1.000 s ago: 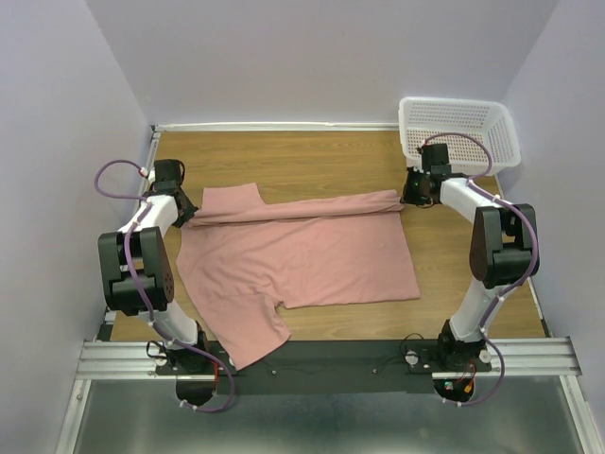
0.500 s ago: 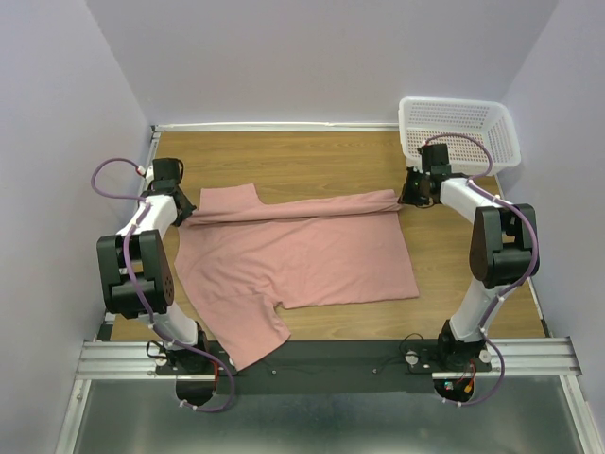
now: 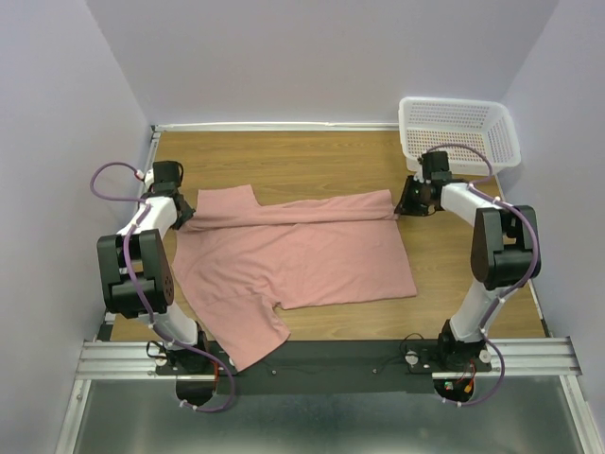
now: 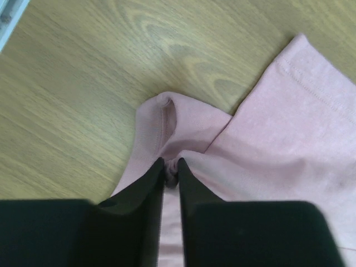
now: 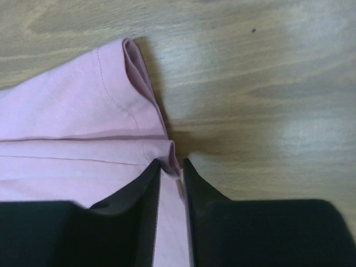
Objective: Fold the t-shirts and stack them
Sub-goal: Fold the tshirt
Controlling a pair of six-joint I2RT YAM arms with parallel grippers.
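Newly eased apart, left gripper [image 4: 171, 165], right gripper [image 5: 171, 164], both released; t-shirt [image 3: 302, 255] fold between their jaws

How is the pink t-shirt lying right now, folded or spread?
Partly folded: the t-shirt lies mostly spread flat on the table, only its far edge doubled over in a narrow band.

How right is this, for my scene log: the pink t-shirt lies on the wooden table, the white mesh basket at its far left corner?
Wrong corner. The top external view shows the white mesh basket at the far right corner, not the left. The pink t-shirt does lie on the wooden table.
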